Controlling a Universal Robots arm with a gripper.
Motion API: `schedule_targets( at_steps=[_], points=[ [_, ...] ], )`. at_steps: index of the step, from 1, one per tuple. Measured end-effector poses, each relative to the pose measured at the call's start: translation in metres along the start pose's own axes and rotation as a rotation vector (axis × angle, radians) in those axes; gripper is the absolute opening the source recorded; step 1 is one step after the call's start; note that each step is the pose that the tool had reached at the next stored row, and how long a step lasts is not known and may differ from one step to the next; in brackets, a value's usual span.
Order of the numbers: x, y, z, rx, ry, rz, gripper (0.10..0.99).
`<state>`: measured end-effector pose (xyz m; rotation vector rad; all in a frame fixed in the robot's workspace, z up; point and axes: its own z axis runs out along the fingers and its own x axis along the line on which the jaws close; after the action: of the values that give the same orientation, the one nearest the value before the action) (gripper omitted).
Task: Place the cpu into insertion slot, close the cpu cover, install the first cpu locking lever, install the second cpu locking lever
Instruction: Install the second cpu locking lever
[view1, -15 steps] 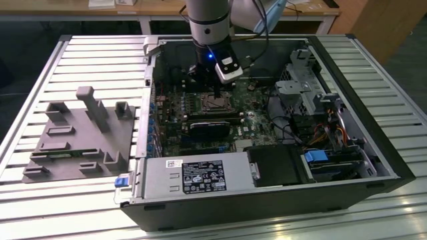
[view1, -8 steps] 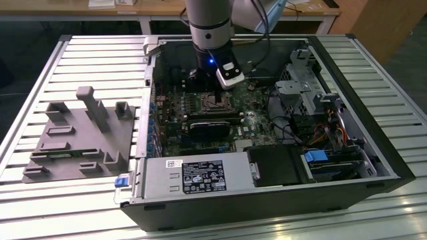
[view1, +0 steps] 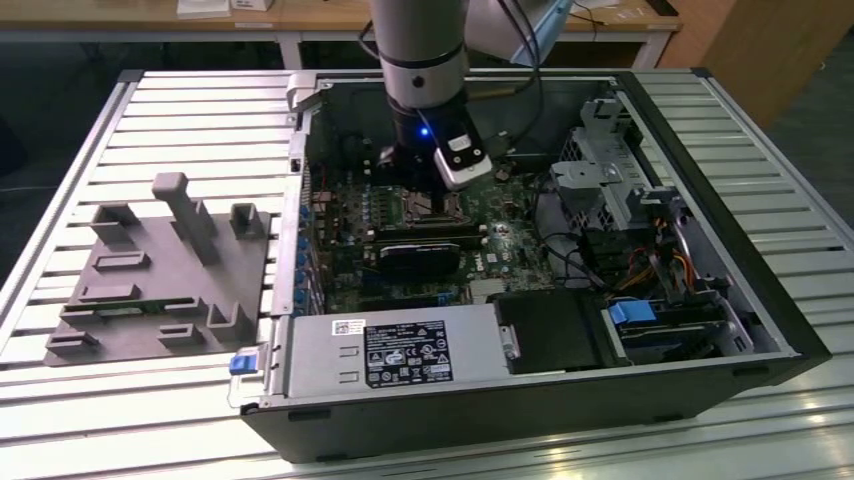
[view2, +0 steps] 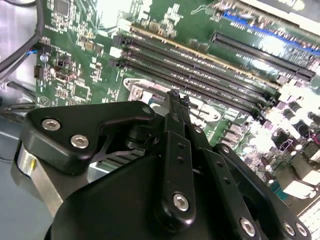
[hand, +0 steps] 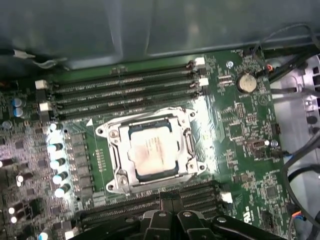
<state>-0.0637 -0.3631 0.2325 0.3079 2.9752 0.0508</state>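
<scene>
The cpu (hand: 152, 152), a silvery-tan square chip, lies in the insertion slot (hand: 131, 131) on the green board. The grey metal cpu cover (hand: 116, 150) lies flat around it, and the chip shows through its cut-out. In the first wrist view my gripper (hand: 170, 199) hangs just beside the socket's edge, over the black memory slots (hand: 200, 192). In the second wrist view its black fingers (view2: 176, 107) stand together, shut, with nothing visible between them. In the exterior view the gripper (view1: 424, 196) is low inside the computer case, right above the socket (view1: 430, 208).
The open case (view1: 721, 150) walls the board on all sides. Black memory slots lie beside the socket, with a power supply (view1: 400, 352) at the front. A drive cage (view1: 614, 180) and cables (view1: 587, 260) fill the exterior view's right. A grey fixture (view1: 160, 270) stands outside the case.
</scene>
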Motion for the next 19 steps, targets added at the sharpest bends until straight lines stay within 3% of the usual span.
schedule_targets(
  at_steps=[16, 17, 19],
  points=[
    [0.0068, -0.0048, 0.0008, -0.003, 0.0005, 0.000, 0.102],
    [0.0068, -0.0049, 0.0009, -0.002, 0.0041, 0.000, 0.102],
    [0.0063, -0.0048, 0.0015, 0.004, 0.0350, 0.001, 0.102]
  ],
)
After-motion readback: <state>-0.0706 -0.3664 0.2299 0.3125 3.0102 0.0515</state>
